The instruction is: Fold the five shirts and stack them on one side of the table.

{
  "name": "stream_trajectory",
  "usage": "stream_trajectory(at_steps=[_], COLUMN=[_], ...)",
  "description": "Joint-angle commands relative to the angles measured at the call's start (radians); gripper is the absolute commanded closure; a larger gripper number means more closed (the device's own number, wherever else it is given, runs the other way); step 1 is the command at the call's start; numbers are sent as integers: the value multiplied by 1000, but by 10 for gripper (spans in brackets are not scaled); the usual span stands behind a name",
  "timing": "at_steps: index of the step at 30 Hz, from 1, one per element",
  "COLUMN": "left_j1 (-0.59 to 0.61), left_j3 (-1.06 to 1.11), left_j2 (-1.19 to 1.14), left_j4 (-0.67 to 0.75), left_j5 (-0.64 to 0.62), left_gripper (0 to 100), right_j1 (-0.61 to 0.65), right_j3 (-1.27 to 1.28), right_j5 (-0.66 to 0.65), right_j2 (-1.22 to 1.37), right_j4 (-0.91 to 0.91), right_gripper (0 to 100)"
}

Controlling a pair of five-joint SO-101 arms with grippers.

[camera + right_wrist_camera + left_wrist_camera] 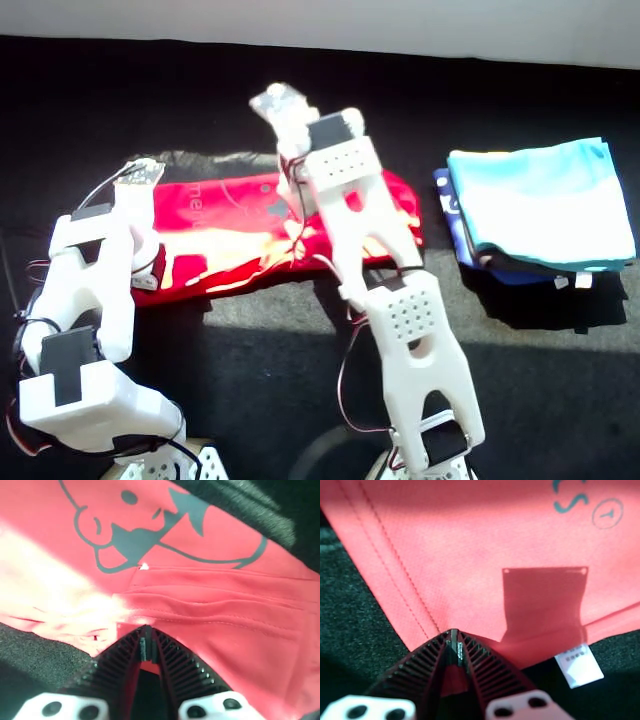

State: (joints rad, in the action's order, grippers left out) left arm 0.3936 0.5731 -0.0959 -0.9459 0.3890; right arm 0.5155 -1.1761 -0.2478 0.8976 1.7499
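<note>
A red shirt (230, 225) lies spread across the black table, partly folded. My left gripper (455, 647) is shut on the red shirt (485, 555) at its hemmed edge, near a white label (578, 665); in the high view the left gripper (150, 275) sits at the shirt's left end. My right gripper (145, 645) is shut on the red shirt (210, 605) at a folded seam below a dark printed drawing (135, 540); from above the right gripper (295, 235) is over the shirt's middle. A stack of folded shirts (540, 205), light blue on top, lies at the right.
The black cloth-covered table (250, 340) has free room in front of the red shirt. A pale wall strip (400, 25) runs along the far edge. Both arm bases stand at the near edge.
</note>
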Motion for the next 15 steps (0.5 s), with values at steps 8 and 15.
stream_trajectory(at_steps=[8,15], left_j1=[7,102], left_j3=[-140,-153], left_j2=[260,255], left_j4=[-269,-204], left_j5=[-129,-189], left_gripper=[991,787], right_j1=[-28,-81], right_j3=[130,642], right_j5=[6,-8], right_j2=[-414,-745], right_j4=[16,13], right_gripper=[992,992])
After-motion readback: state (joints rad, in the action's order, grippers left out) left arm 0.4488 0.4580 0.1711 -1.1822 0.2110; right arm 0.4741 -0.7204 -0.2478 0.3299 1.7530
